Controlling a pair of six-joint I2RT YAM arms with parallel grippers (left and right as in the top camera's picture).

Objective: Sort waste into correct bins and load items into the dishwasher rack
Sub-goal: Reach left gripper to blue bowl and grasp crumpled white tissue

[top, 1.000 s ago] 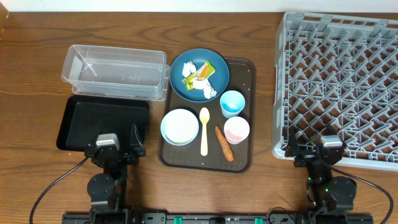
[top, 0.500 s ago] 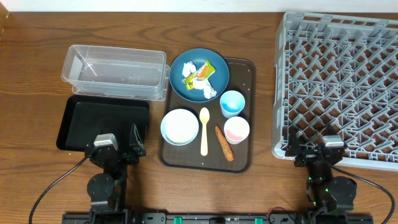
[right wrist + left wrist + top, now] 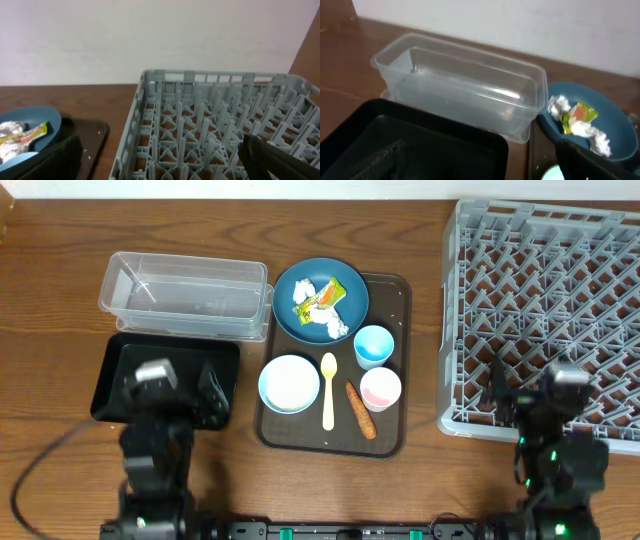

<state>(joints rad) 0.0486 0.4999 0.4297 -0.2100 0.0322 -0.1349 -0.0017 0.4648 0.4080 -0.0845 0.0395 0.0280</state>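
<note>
The dark blue plate [image 3: 352, 283] holds white tissue bits [image 3: 303, 292] and the orange-yellow-green wrapper [image 3: 325, 297]; it also shows in the left wrist view [image 3: 615, 125]. On the brown serving tray [image 3: 400, 290] stand the bowl [image 3: 289, 383], light blue cup [image 3: 373, 346] and pink cup [image 3: 380, 389], with the yellow spoon [image 3: 328, 392] and carrot stick [image 3: 360, 410]. A few white rice grains [image 3: 98, 132] lie on that tray. My left gripper [image 3: 180, 387] is open and empty over the black tray [image 3: 115, 365]. My right gripper [image 3: 530, 387] is open and empty over the front edge of the grey rack [image 3: 550, 290].
The clear tub [image 3: 185, 295] stands behind the black tray, against the plate's left side. The rack fills the right side up to the far edge. Bare wood lies between the serving tray and the rack.
Both arms have lifted and moved away from the table's front edge. The left one now hangs over the black tray, the right one over the rack's front edge. No object has moved.
</note>
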